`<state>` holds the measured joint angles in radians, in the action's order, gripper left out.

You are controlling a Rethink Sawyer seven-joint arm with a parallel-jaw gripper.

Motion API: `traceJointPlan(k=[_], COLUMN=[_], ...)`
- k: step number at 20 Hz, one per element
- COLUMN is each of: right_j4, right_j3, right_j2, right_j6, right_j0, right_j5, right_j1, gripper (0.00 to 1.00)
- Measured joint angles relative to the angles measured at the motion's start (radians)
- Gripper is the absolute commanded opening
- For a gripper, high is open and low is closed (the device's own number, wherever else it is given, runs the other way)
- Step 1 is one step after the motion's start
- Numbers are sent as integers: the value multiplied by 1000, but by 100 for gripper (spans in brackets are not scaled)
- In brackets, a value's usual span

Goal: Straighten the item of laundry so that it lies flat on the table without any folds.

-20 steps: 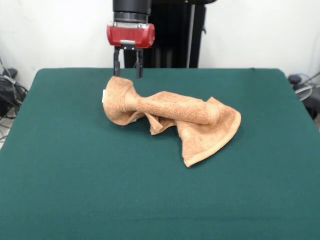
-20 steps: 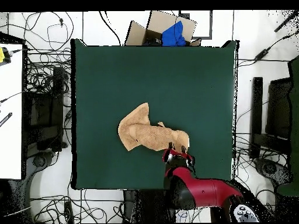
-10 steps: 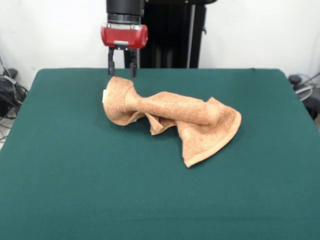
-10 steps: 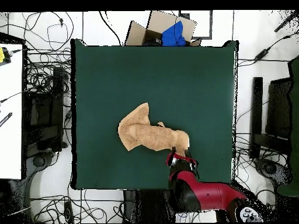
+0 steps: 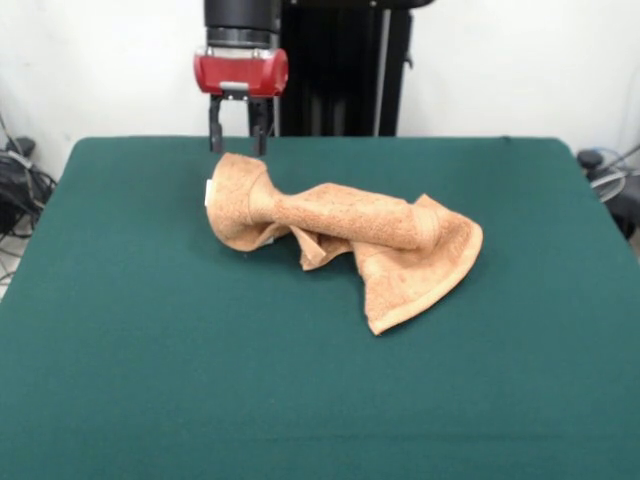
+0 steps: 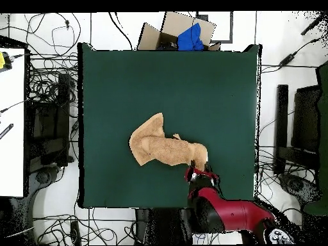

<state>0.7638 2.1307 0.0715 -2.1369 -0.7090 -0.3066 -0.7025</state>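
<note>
Orange terry towel (image 5: 345,237), twisted, bunched, on green table (image 5: 150,380)

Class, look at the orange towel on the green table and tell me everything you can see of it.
The towel is light orange terry cloth with a hemmed border and a small white tag at its left end in the front view. It is not flat: the middle is twisted into a roll, one end stands up in a bunched loop, and the other end fans out with its hem folded over. It rests on the table, nearer the robot's side in the overhead view. The open gripper hangs just above the raised end, apparently not touching it.
</note>
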Motion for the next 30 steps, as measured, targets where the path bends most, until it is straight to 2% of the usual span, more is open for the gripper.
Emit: traceJointPlan(k=[9, 19, 30], right_j4=[23, 18, 13], right_j3=[0, 0, -1], right_j2=[190, 241, 242], right_j6=[0, 0, 0], right_j0=[-178, -168, -154], right_j5=[0, 0, 0], right_j1=[9, 42, 95], gripper=[100, 100, 100])
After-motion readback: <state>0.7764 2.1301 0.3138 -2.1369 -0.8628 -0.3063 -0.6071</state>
